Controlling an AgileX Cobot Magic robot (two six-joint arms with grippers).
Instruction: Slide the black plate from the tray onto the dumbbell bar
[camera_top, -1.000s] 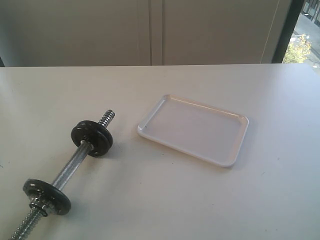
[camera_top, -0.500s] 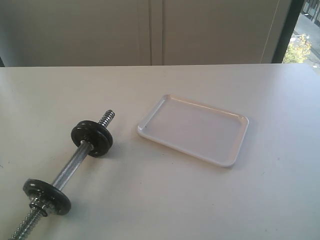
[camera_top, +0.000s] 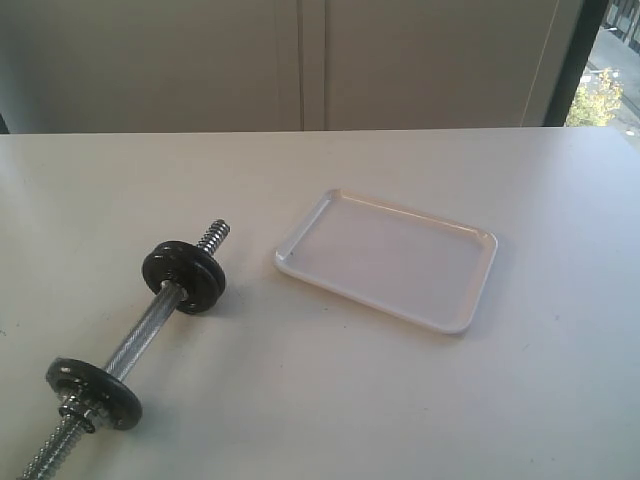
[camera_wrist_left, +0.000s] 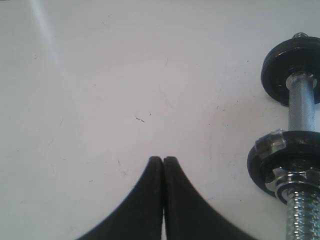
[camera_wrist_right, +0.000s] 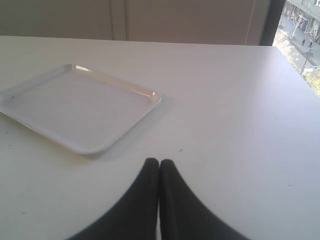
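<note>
the dumbbell bar (camera_top: 140, 334) runs off the exterior view's lower edge.

White tabletop (camera_top: 330, 400), matt, faintly scuffed, filling the lower three quarters of the frame. Just right of centre: shallow white tray (camera_top: 390, 255), lying flat, set at a slant. Lower left: chrome dumbbell bar (camera_top: 140, 335), laid diagonally toward the bottom-left corner, resting on its black discs (camera_top: 183, 276), well apart from the tray.
</note>
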